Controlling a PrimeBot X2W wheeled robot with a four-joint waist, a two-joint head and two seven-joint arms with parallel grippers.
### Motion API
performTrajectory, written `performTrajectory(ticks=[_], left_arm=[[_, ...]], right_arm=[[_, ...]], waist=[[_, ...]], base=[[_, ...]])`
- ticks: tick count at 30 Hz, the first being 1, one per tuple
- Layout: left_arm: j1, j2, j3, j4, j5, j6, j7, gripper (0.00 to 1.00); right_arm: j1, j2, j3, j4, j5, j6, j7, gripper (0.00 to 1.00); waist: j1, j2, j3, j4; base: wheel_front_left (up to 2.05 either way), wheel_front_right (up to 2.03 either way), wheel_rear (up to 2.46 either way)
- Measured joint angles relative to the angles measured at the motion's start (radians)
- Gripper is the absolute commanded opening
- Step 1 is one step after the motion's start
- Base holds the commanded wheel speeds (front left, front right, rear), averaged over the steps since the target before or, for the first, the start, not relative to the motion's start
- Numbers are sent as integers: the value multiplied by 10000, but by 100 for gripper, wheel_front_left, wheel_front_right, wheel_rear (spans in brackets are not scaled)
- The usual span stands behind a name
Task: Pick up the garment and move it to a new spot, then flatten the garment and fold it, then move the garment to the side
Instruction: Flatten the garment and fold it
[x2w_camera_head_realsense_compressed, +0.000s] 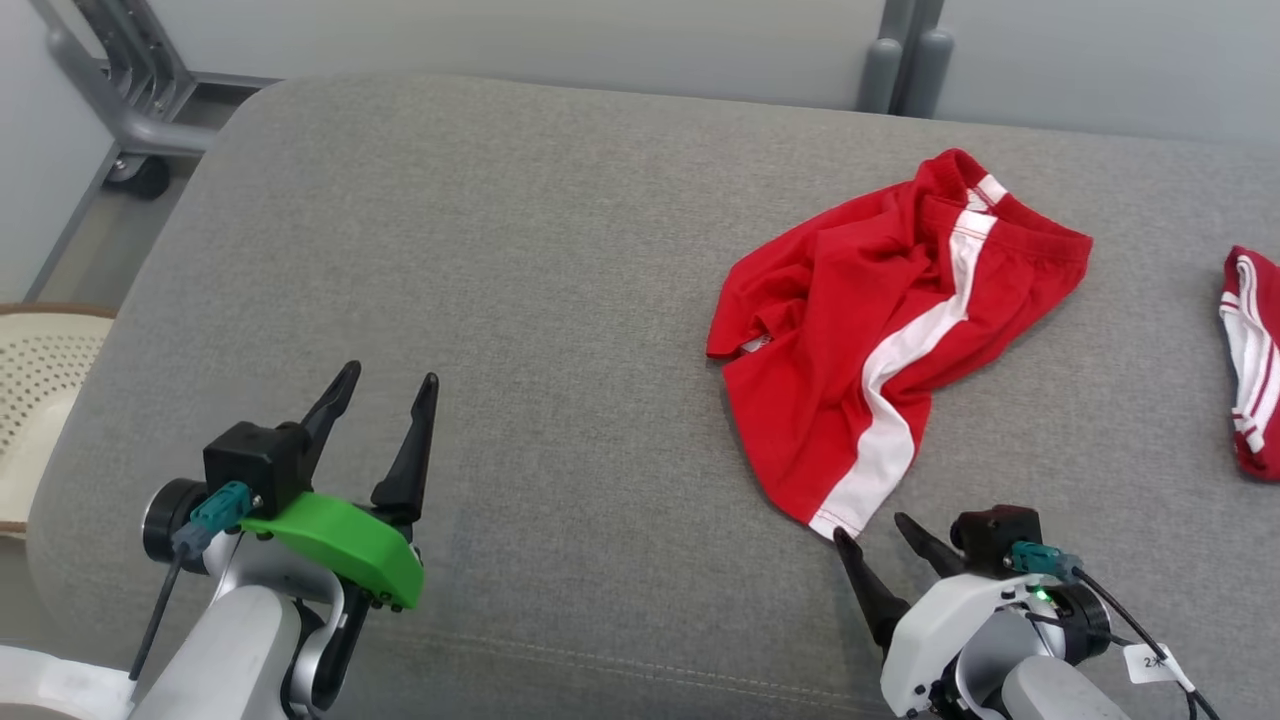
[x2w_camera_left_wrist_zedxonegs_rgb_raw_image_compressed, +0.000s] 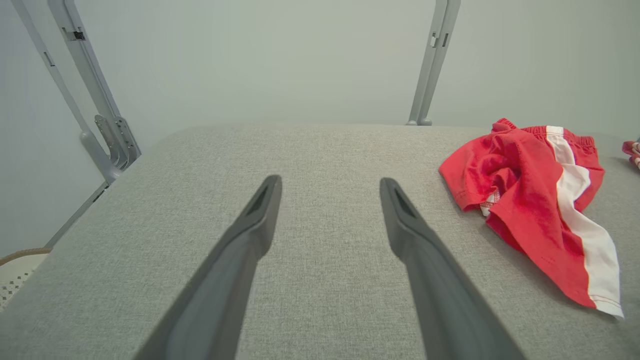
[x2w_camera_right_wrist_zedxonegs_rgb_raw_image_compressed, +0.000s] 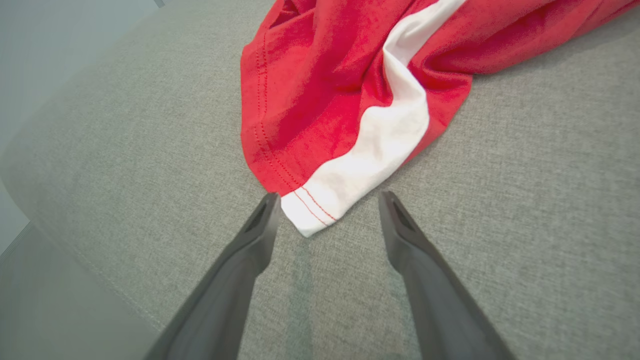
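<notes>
Two open pairs: left fingers (x2w_camera_head_realsense_compressed: 411, 440) over cushion (x2w_camera_head_realsense_compressed: 560, 300), right fingers (x2w_camera_head_realsense_compressed: 865, 585) astride garment (x2w_camera_head_realsense_compressed: 830, 330) hem.

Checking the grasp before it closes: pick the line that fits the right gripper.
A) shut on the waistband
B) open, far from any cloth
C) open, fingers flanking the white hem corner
C: the right gripper stands open, one finger on each side of the white hem corner of the red garment.

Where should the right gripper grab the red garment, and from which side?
Grip the red garment by its white-striped hem corner, from the near side with the right gripper: it lies flat, pointing between the open fingers.
</notes>
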Motion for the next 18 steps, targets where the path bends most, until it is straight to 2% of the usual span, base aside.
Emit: performTrajectory(ticks=[8, 18], left_arm=[[127, 113, 174, -430, 0, 82, -201, 100], [213, 322, 493, -855, -2, 132, -305, 100]], right_arm=[[-291, 265, 65, 362, 261, 90, 698, 100], [-694, 324, 36, 418, 322, 75, 865, 100]], waist=[[0, 0, 414, 429], [0, 0, 857, 390]], base=[[0, 0, 0], [0, 0, 0]])
